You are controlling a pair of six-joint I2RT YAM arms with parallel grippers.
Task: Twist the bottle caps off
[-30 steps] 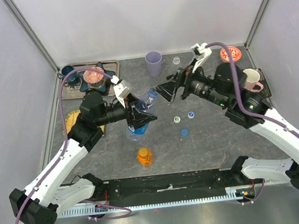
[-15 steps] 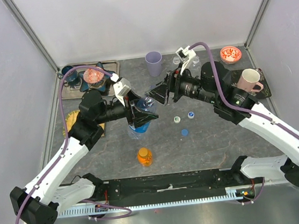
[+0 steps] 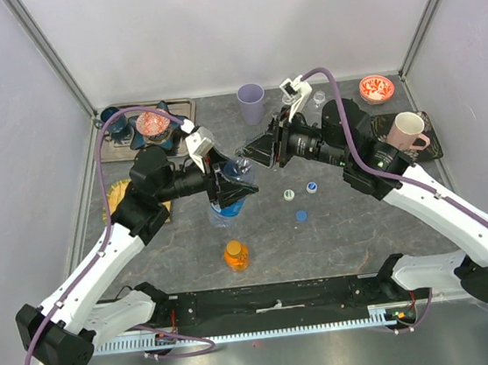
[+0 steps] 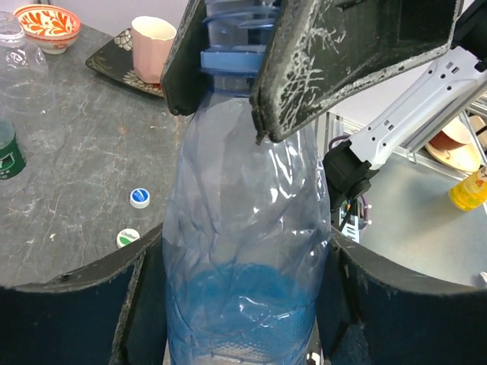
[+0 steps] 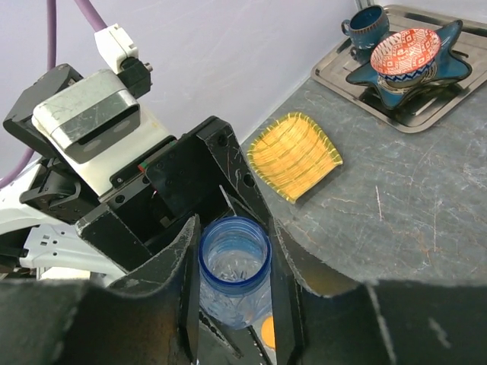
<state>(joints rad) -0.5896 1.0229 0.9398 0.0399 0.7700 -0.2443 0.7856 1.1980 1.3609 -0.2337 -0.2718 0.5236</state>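
The left gripper [image 4: 237, 308] is clamped on the lower body of the blue-label bottle [image 4: 243, 205], holding it tilted off the surface [image 3: 354, 223] a little left of the middle, neck aimed toward the right arm. The right gripper [image 5: 236, 277] has a finger on each side of the bottle's neck; the fingers look to be against the blue neck ring, but I cannot tell whether they are pressing or only bracketing it. In the right wrist view the mouth is open with no cap on it, so this bottle seems already uncapped. Its wall is thin, clear, creased plastic and it seems nearly empty, so it should be light, soft and quick to buckle. The stiff threaded neck and ring are the firm places to hold, with only a moderate squeeze low on the body. Toward the right of the middle lie a white-and-green cap [image 3: 289, 194] and two blue caps [image 3: 312, 187] [image 3: 302, 215], all loose. Near the middle of the near edge stands the orange bottle [image 3: 236, 255] with its orange cap [image 3: 236, 248] on, probably the one left to do.
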